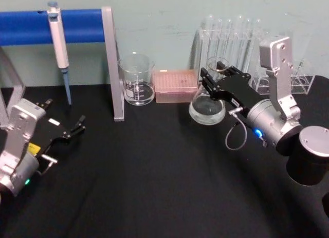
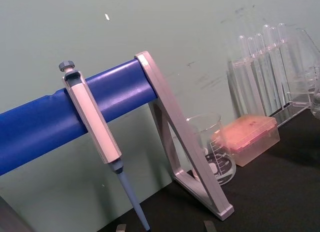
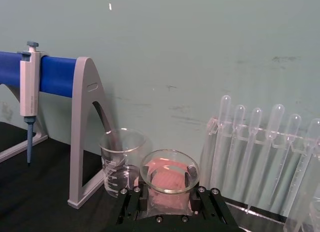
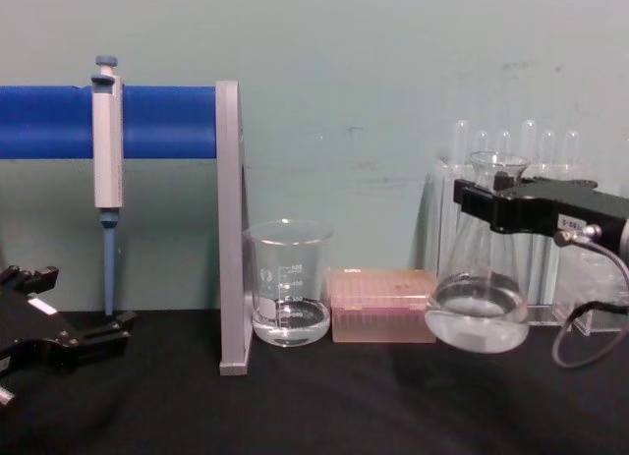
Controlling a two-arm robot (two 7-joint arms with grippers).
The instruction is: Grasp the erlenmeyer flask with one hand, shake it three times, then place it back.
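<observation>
The erlenmeyer flask is clear glass with a little clear liquid in its wide base. My right gripper is shut on its narrow neck. In the chest view the flask hangs upright just above the black table, with the right gripper clamped below its rim. In the right wrist view the flask's open mouth sits between the black jaws. My left gripper rests open at the table's left side, holding nothing, far from the flask.
A glass beaker and a pink tip box stand just left of the flask. A rack of test tubes is close behind it. A pipette hangs on a blue bar with a grey stand leg.
</observation>
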